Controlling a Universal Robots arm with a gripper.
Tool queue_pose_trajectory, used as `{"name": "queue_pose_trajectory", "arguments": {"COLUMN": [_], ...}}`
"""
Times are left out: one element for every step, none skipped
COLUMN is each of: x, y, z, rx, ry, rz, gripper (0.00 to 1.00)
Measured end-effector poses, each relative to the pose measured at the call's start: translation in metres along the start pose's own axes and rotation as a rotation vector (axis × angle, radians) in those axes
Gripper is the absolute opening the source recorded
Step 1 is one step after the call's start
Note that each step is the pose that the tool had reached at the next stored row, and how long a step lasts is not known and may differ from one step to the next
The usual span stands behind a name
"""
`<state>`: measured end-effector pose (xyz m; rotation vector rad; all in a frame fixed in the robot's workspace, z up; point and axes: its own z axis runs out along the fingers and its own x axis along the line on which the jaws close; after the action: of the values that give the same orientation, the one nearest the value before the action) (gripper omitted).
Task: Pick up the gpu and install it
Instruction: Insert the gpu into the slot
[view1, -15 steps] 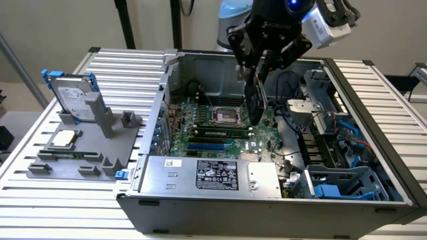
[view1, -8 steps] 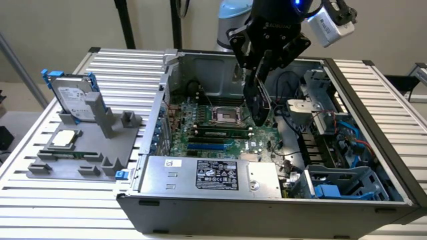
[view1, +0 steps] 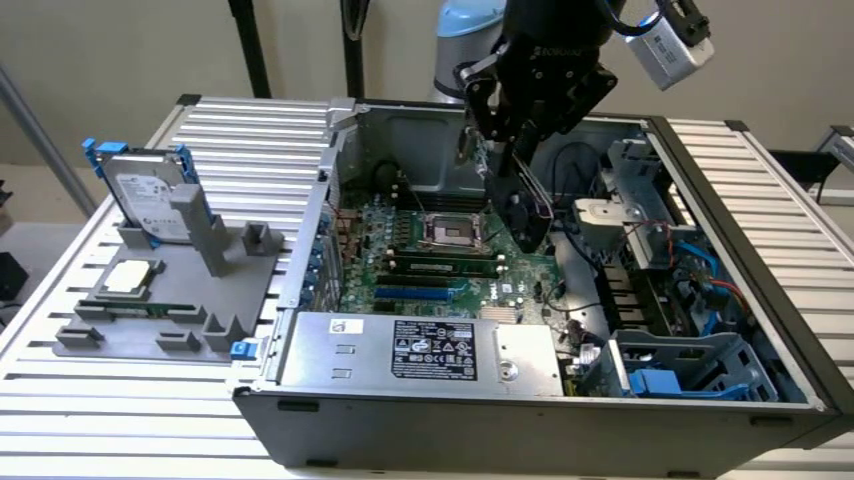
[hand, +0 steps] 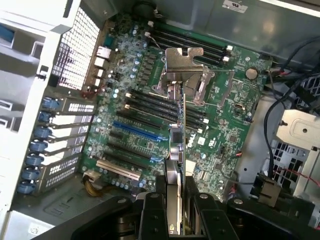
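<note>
- End effector (view1: 518, 140) sits over the open computer case (view1: 400, 420), toward the far side, clenched on the graphics card (view1: 525, 205). The card hangs below it, inside the case.
- Card from the exterior view: thin flat dark slab, long side running down from the fingers toward the motherboard (view1: 441, 270). Its lower end is high in the case, just to the exterior view's right of the processor socket (view1: 447, 230). It does not touch the board.
- Card from the wrist view: seen edge-on, a narrow strip running out from between the two black fingers (hand: 150, 215). A silver-grey metal bracket (hand: 183, 62) with a bent tab caps its far end. Both fingers press on its flat faces.
- Beneath the card in the wrist view are rows of black slots, a blue slot (hand: 137, 131) and a pale slot (hand: 117, 170), none with the card seated in it.
- Case rests on a slatted metal surface (view1: 761, 190). A grey holder (view1: 147, 320) at the exterior view's left, well apart from the card, carries an upright hard drive (view1: 140, 195) with blue rails.
- A boxed power supply (view1: 414, 350) takes up the near end of the case.
</note>
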<state>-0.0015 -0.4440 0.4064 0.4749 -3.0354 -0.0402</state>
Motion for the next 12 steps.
{"name": "queue_pose_trajectory", "arguments": {"x": [0.0000, 0.0000, 0.0000, 0.0000, 0.0000, 0.0000, 0.0000, 0.0000, 0.0000, 0.0000, 0.0000, 0.0000], "y": [0.0000, 0.0000, 0.0000, 0.0000, 0.0000, 0.0000, 0.0000, 0.0000, 0.0000, 0.0000, 0.0000, 0.0000], "z": [0.0000, 0.0001, 0.0001, 0.0001, 0.0001, 0.0001, 0.0001, 0.0002, 0.0002, 0.0002, 0.0003, 0.0003], "rx": [0.0011, 0.0023, 0.0034, 0.0046, 0.0058, 0.0069, 0.0081, 0.0094, 0.0105, 0.0117, 0.0127, 0.0139], "ry": [0.0006, 0.0013, 0.0019, 0.0027, 0.0033, 0.0039, 0.0046, 0.0053, 0.0060, 0.0066, 0.0073, 0.0079], "rz": [-0.019, -0.036, -0.054, -0.072, -0.091, -0.108, -0.126, -0.146, -0.163, -0.182, -0.199, -0.217], "gripper": [0.26, 0.26, 0.26, 0.26, 0.26, 0.26, 0.26, 0.26, 0.26, 0.26, 0.26, 0.26]}}
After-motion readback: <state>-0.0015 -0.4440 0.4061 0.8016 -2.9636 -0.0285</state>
